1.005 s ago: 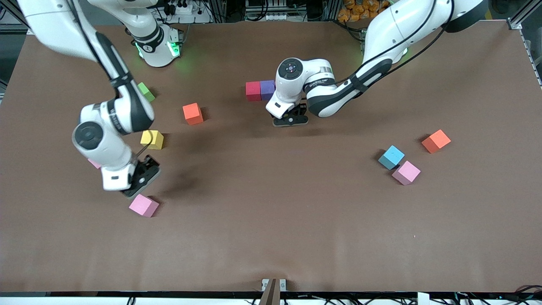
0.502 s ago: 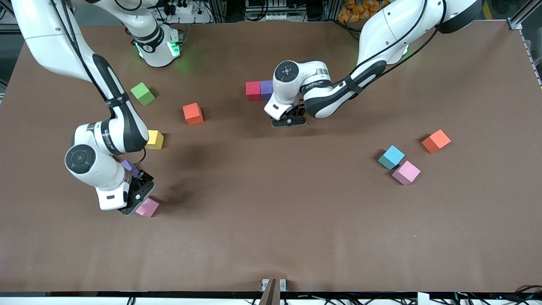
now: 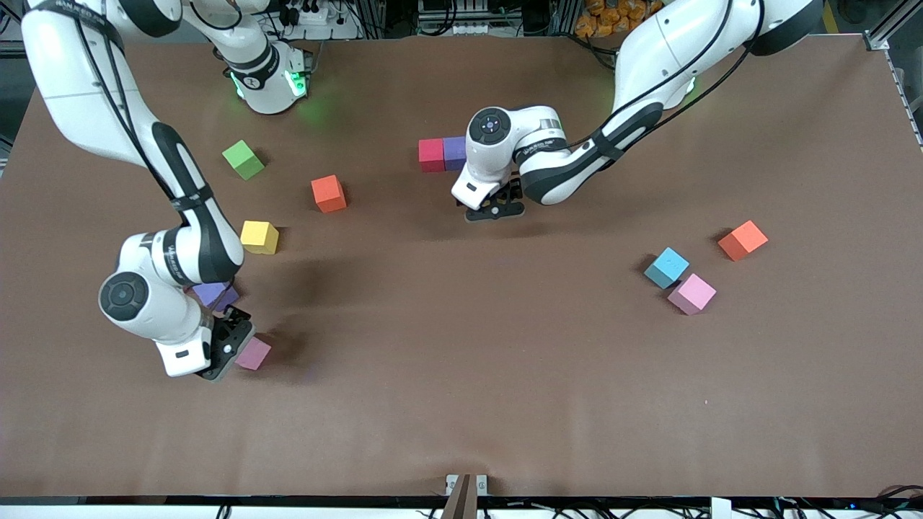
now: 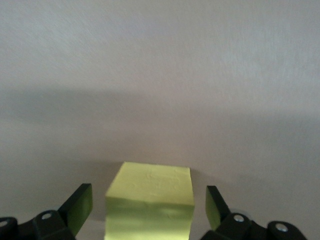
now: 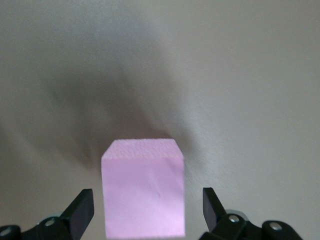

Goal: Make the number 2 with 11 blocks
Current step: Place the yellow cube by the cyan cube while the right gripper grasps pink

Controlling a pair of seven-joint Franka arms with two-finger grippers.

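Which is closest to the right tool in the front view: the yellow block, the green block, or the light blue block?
1. Yellow block, nearest the right tool, toward the robots.
2. Green block, nearer the right arm's base.
3. Light blue block, toward the left arm's end.

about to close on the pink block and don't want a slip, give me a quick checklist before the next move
1. right hand open around pink block: ok
2. pink block centred between its fingers: ok
3. left hand open, not touching yellowish block: ok
4. yellowish block flush with purple block: cannot tell, arm hides it
5. number 2 finished: ok
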